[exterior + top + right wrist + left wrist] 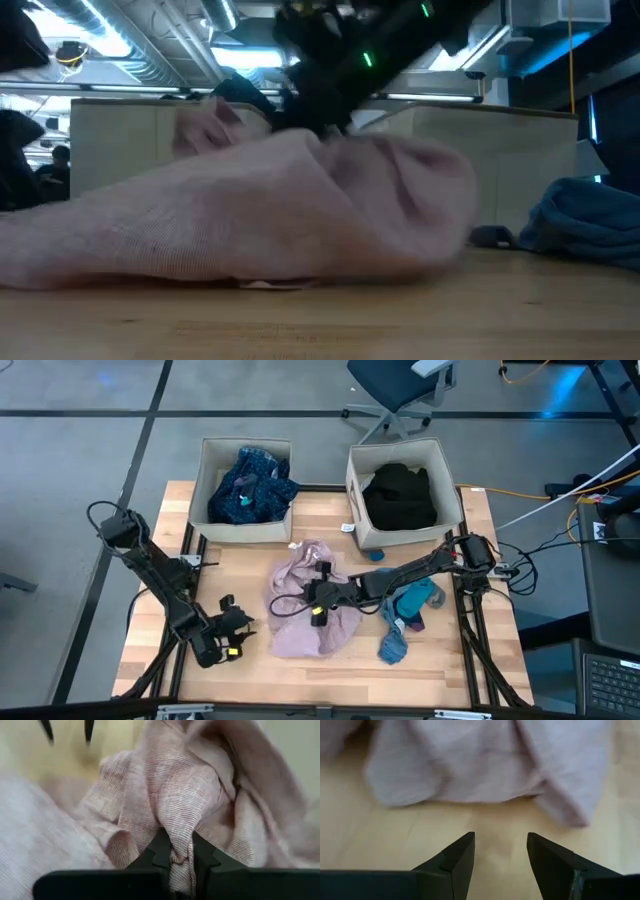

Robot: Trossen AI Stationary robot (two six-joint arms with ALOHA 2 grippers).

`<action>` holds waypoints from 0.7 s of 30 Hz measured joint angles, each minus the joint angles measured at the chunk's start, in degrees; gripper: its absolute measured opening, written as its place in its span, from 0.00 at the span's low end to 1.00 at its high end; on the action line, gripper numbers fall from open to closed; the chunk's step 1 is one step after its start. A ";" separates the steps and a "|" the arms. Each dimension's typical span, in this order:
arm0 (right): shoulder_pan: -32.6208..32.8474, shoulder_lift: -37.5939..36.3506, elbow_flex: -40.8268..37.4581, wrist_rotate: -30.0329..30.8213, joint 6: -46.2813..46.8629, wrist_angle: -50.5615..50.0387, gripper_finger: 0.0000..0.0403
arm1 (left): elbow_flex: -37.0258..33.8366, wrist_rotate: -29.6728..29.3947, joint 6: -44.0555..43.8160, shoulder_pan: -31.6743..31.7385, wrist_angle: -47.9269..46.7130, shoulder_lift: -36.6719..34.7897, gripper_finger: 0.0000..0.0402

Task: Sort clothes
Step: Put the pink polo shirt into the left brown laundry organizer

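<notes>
A pink garment (pixel 312 600) lies crumpled at the table's middle; it fills the low view (pixel 250 215) and shows in the left wrist view (pixel 485 760). My right gripper (pixel 318 600) is over its middle, shut on a bunch of it. My left gripper (pixel 238 622) is open and empty, low over the bare wood left of the garment. A teal-blue garment (pixel 405 615) lies right of the pink one. The left bin (pixel 210 490) holds blue plaid and navy dotted clothes (pixel 252 485). The right bin (pixel 455 490) holds a black garment (pixel 400 495). My right gripper pinches a gathered fold of the pink garment's middle (pixel 181 837) between its two fingers, several layers bunched together. The fingers come from the table's right, slanting down. The rest of the garment lies slack on the table around the hold.
The two beige bins stand at the table's far edge. A small white tag (pixel 348 527) and a small dark blue piece (pixel 376 554) lie between the right bin and the pink garment. Bare wood lies along the near edge and at the left.
</notes>
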 joint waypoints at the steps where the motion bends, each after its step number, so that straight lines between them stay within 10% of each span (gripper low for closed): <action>1: -0.07 -0.34 1.78 0.24 -1.10 -1.18 0.08 | 0.00 -0.84 0.78 -0.60 0.05 -0.52 0.43; 21: -8.12 -0.68 45.41 -0.08 -23.90 -18.89 0.08 | 0.02 -9.63 2.53 -9.05 -6.85 -6.42 0.43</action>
